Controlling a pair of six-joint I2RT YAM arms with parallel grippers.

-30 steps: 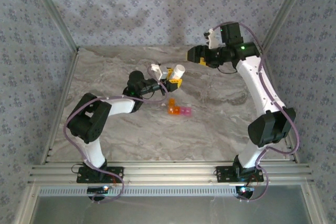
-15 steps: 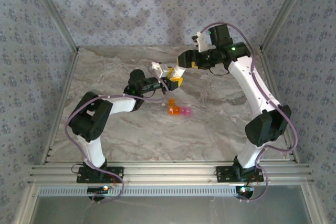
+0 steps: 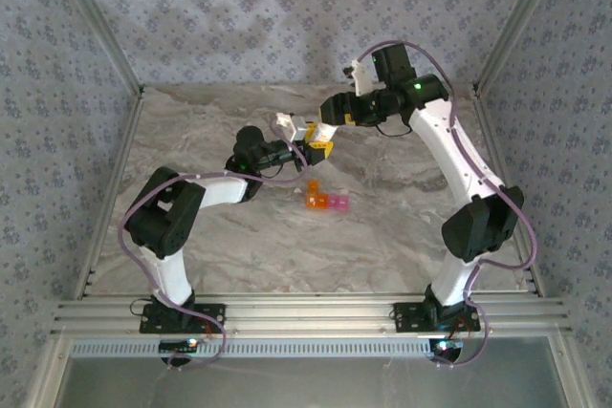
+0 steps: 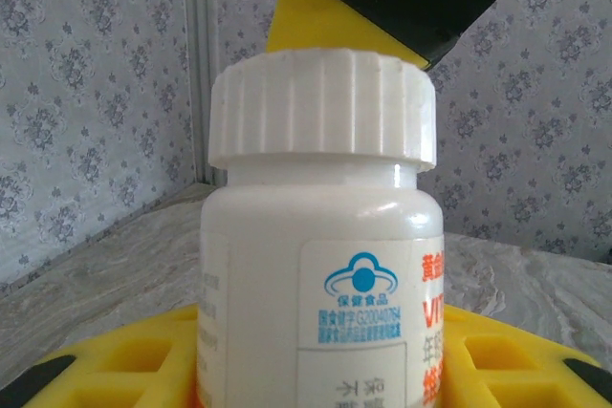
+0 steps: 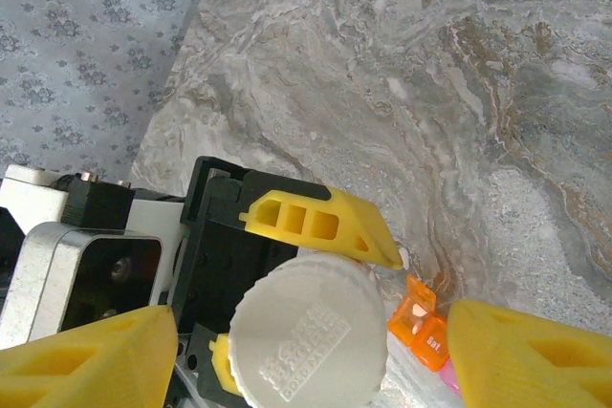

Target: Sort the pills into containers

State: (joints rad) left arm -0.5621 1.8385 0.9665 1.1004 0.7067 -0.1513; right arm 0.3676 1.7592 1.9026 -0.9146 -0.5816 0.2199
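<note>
Containers (image 3: 326, 201) are lying near the left jaws, which are clamping the bottle (image 4: 316, 265) upright for the spread right jaws, just above its cap (image 5: 308, 332), to unscrew.

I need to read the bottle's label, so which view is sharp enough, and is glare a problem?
Left wrist: the bottle is close and sharp, its print legible, with only small highlights on the shoulder. Right wrist: the cap shows its raised lettering, slightly soft. Top external: even light, but the bottle is too small to read.
</note>
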